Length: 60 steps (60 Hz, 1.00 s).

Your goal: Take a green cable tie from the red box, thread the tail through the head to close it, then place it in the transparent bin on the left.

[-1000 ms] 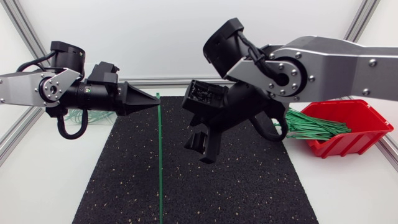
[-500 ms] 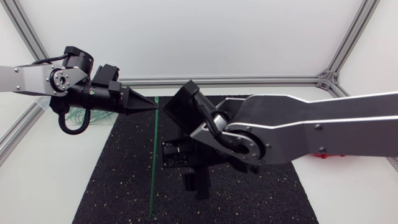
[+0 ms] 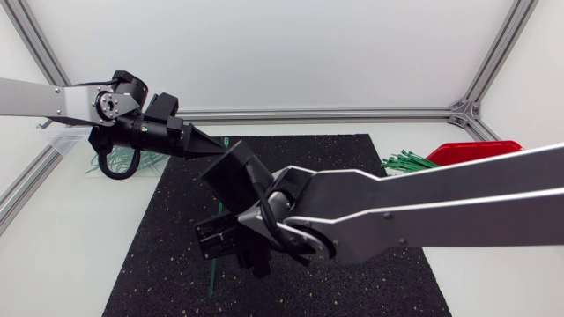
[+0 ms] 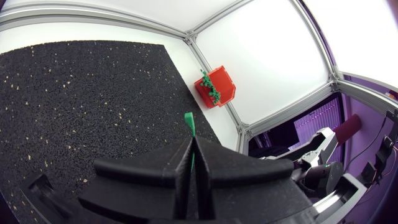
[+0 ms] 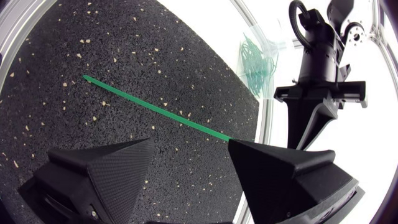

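My left gripper (image 3: pixel 215 145) is shut on a green cable tie (image 3: pixel 211 282) just below its head, which pokes out past the fingertips (image 4: pixel 188 123). The tie hangs down over the black mat (image 3: pixel 159 255), its middle hidden behind my right arm in the head view. My right gripper (image 3: pixel 240 251) is low over the mat near the tie's lower part. In the right wrist view the right gripper (image 5: pixel 190 146) stands open, and the tie (image 5: pixel 155 109) runs across just ahead of its fingers, touching neither. The red box (image 3: pixel 480 151) holds green ties at the right. The transparent bin (image 3: pixel 101 163) is at the left.
My right arm's broad silver link (image 3: pixel 423 211) stretches across the mat from the right edge. Aluminium frame rails (image 3: pixel 352 114) border the table at the back and sides. Several closed green ties (image 5: pixel 254 57) lie in the transparent bin.
My right arm has swung left and down across the mat to the hanging tie, its fingers opening a little wider. My left gripper has moved slightly down with the tie.
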Motion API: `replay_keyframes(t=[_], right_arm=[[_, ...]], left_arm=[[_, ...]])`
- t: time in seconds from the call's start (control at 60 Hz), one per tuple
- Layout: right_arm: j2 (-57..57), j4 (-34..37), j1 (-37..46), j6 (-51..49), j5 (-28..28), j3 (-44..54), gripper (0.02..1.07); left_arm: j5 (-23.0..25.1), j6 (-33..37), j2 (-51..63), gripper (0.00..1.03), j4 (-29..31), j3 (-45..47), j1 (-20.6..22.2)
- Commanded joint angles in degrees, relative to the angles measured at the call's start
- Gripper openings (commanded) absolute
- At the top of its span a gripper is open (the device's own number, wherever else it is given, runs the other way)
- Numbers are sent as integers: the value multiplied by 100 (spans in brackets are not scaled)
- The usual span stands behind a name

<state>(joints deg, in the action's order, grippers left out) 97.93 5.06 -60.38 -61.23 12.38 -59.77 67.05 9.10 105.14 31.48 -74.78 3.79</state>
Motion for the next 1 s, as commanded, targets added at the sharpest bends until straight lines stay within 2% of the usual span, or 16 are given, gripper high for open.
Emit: replay_keyframes(t=[0.0,0.183,0.417,0.75,0.983], right_arm=[[235,-198,-97,-328,80,176,89],[517,-541,-150,-565,89,255,89],[736,-1042,-237,-847,142,431,89],[1026,-2492,-527,-1558,432,941,89],[1061,-2668,-615,-1708,458,985,89]], left_arm=[[19,215,156,4,103,-212,-89],[19,505,305,4,455,-405,-124],[10,637,498,4,569,-546,-133],[-16,909,595,4,754,-608,-151],[-34,988,683,4,798,-660,-124]])
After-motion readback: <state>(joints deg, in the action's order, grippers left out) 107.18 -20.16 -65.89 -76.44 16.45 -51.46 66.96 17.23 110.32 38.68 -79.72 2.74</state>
